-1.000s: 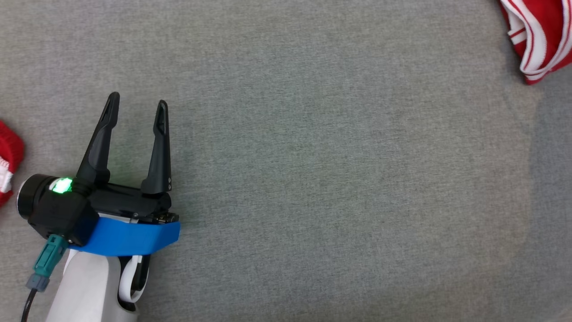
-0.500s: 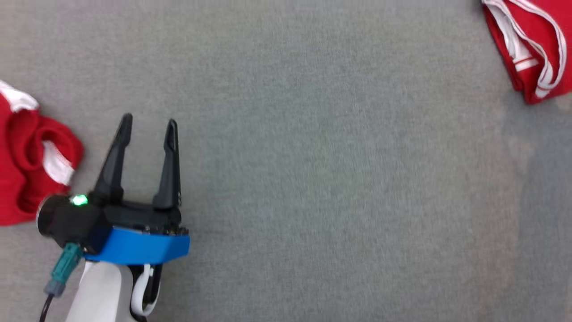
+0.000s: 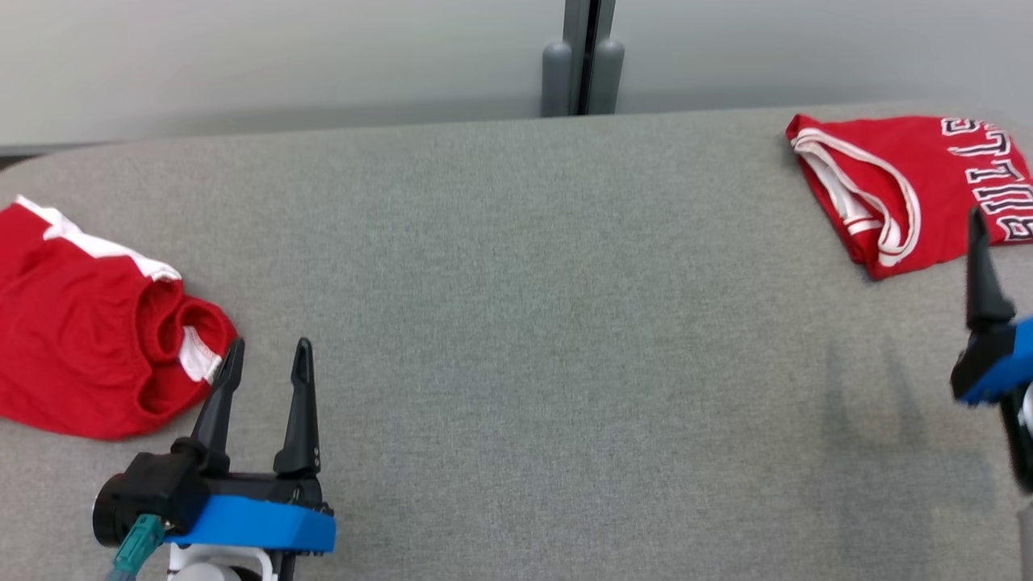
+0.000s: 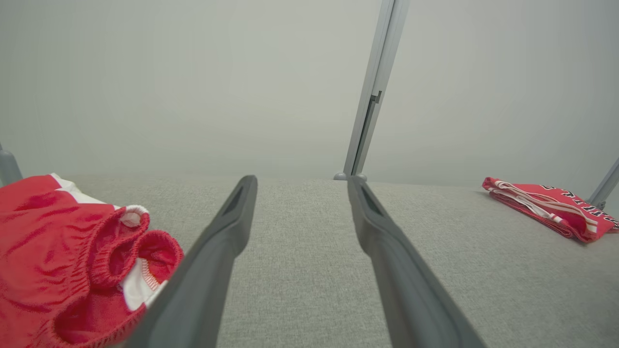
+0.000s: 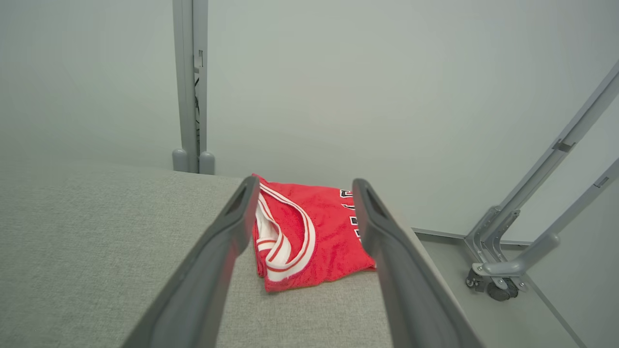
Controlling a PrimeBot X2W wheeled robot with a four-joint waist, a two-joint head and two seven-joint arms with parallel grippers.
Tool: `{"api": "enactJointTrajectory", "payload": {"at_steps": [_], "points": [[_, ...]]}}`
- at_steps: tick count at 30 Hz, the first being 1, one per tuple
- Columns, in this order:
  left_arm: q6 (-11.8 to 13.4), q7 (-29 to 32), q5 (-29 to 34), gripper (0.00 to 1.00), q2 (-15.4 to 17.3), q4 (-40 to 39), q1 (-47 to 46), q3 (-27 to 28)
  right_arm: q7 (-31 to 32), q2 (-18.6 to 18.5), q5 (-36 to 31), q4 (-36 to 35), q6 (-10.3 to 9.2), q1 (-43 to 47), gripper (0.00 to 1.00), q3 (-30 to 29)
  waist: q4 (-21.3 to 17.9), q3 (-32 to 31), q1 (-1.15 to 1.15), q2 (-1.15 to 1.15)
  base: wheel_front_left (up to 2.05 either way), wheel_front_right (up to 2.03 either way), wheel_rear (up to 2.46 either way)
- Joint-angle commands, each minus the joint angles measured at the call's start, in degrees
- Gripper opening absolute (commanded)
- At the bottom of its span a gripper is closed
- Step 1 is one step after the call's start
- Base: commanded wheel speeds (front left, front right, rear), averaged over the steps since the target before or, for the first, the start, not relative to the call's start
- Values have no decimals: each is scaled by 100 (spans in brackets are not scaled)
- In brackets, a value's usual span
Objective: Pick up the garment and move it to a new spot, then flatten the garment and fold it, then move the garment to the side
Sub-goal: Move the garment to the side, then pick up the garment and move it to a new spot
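Right gripper (image 5: 304, 187) now clear of folded jersey (image 5: 329, 241)

**Head camera.** Set high over the near side of the grey tabletop (image 3: 516, 323), facing forward and down. Takes in the tabletop's width up to its far edge, the pale wall (image 3: 242, 64) and a grey post (image 3: 583, 56). Middle distance.

**Left wrist camera.** Set low over the tabletop, looking along the left claw (image 4: 301, 182) toward the wall. Close to the crumpled red garment (image 4: 43, 251) at that view's left, well apart from the folded red jersey (image 4: 546, 208) at its right.

**Right wrist camera.** Set low, looking along the right claw (image 5: 303, 186) at the jersey, which is near. A wheeled frame (image 5: 503, 270) on the floor stands at that view's right.

**Shared.** Head and left wrist views both hold the garment, jersey and post. The right wrist view shares the jersey and post with both.
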Motion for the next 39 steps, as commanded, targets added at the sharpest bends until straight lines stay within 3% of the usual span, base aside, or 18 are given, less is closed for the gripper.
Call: {"api": "enactJointTrajectory", "payload": {"at_steps": [1,6,12,23,32,39], "points": [[9,-11,-31,100,-8,38,51,60,-87,106,104,-189,-1,274,100,-7,-98,-173,2,2,0,0,0],[9,-12,-49,100,-131,179,374,252,-489,752,372,-1162,0,1468,100,156,-49,-535,2,2,0,0,0],[6,-12,14,100,-181,246,593,400,-800,1086,613,-1434,0,2189,100,419,-3,-722,2,2,0,0,0],[-2,-12,124,100,-219,370,815,464,-891,1215,911,-1017,0,2565,100,888,62,-883,2,2,0,0,0],[-7,-12,135,100,-252,451,786,499,-898,1222,792,-940,0,2527,100,876,113,-879,2,2,0,0,0],[-8,-12,191,100,-223,486,732,483,-922,1224,883,-880,0,2614,100,860,399,-922,2,2,0,0,0]]}}
